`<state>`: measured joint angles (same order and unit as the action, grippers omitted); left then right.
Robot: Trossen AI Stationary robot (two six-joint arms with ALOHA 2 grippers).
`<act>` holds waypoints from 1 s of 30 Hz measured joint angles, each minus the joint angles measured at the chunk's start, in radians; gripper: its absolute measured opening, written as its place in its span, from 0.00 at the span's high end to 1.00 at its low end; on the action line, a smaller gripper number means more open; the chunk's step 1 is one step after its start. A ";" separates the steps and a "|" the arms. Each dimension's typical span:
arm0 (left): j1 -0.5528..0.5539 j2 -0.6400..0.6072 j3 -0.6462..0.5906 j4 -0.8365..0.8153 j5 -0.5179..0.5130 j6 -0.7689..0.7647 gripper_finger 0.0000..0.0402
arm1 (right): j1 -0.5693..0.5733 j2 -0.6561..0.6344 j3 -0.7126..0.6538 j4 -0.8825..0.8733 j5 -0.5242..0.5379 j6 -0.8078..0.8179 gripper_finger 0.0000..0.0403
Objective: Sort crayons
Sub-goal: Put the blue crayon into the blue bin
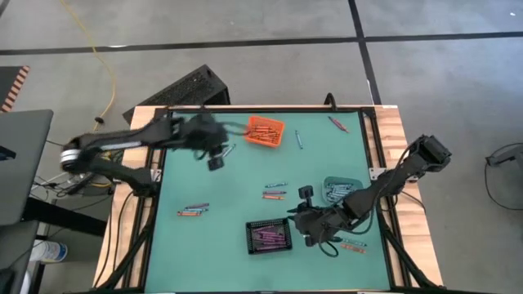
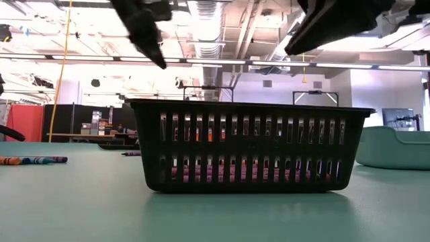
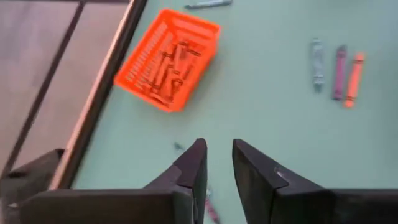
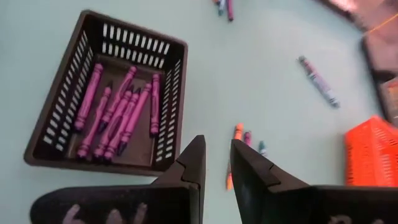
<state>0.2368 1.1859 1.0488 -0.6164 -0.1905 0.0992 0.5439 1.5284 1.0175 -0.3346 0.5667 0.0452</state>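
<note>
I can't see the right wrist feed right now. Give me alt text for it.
A black bin holds several purple crayons lying side by side on a green table. The right gripper hangs beside it, jaws slightly apart and empty. Loose crayons lie beyond, with an orange bin at the edge.

No text, label, brand or number can be read in any view. The paper wraps on the crayons (image 4: 118,111) in the black bin (image 4: 74,68) show no legible print, and neither do the gripper bodies.
</note>
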 joint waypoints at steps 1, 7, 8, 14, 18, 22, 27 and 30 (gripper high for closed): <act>-0.018 -0.055 -0.069 0.047 0.000 -0.018 0.85 | -0.016 0.000 0.002 -0.003 -0.032 0.000 0.81; -0.112 -0.318 -0.437 0.299 0.001 -0.149 0.86 | -0.189 0.000 0.004 -0.001 -0.261 -0.026 0.81; -0.123 -0.349 -0.485 0.327 0.001 -0.161 0.86 | -0.226 0.000 0.004 0.000 -0.298 -0.028 0.81; -0.139 -0.472 -0.728 0.494 -0.005 -0.175 0.87 | -0.437 0.005 0.004 -0.007 -0.519 -0.127 0.81; -0.139 -0.515 -0.875 0.731 -0.006 -0.124 0.87 | -0.557 0.035 0.004 -0.003 -0.636 -0.176 0.81; -0.139 -0.575 -0.974 0.938 -0.009 -0.063 0.87 | -0.638 0.066 0.003 -0.010 -0.703 -0.202 0.81; -0.139 -0.684 -1.020 1.046 -0.007 0.005 0.87 | -0.666 0.131 0.004 -0.029 -0.727 -0.240 0.81; -0.139 -0.753 -1.038 1.095 -0.001 0.042 0.87 | -0.672 0.188 0.004 -0.020 -0.726 -0.280 0.81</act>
<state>0.0975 0.4327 0.0112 0.4791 -0.1917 0.1416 -0.1280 1.7159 1.0213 -0.3550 -0.1591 -0.2344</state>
